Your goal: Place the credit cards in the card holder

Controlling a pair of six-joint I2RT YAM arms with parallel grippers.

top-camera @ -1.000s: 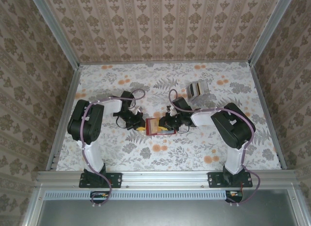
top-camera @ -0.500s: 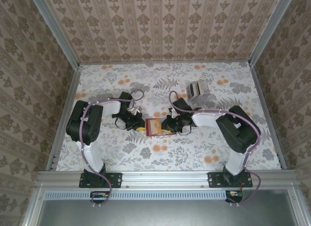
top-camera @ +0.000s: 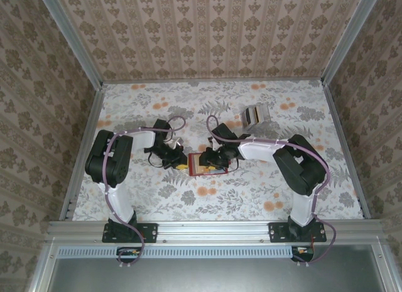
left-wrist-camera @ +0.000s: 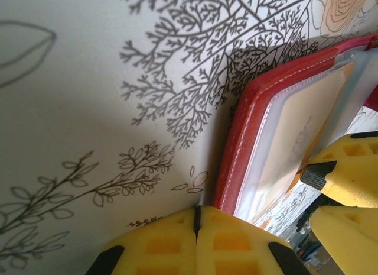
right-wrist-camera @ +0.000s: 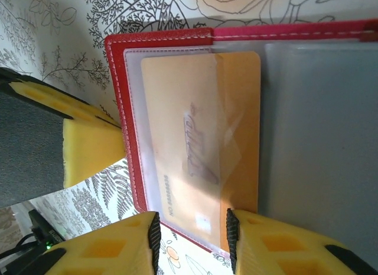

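Note:
The red card holder (top-camera: 202, 164) lies open on the flowered table between both grippers. In the right wrist view the yellow credit card (right-wrist-camera: 198, 139) sits mostly under the holder's (right-wrist-camera: 121, 86) clear sleeve, with its right strip uncovered. Beside it is a pale grey-blue surface (right-wrist-camera: 322, 139); I cannot tell whether that is a card or a sleeve. My right gripper (right-wrist-camera: 192, 230) hovers open over the card's near edge, gripping nothing. My left gripper (left-wrist-camera: 198, 219) is shut and empty, its tips on the table against the holder's (left-wrist-camera: 245, 127) red edge. From above, the left gripper (top-camera: 179, 159) is at the holder's left, the right gripper (top-camera: 213, 157) over it.
A clear plastic box (top-camera: 254, 116) with dark and tan stripes stands at the back right. Patterned walls and metal rails enclose the table on three sides. The right gripper's yellow fingers (left-wrist-camera: 348, 180) show close to the holder in the left wrist view.
The right gripper's jaws have opened and its arm has shifted left, further over the holder. The left gripper has stayed shut at the holder's left edge.

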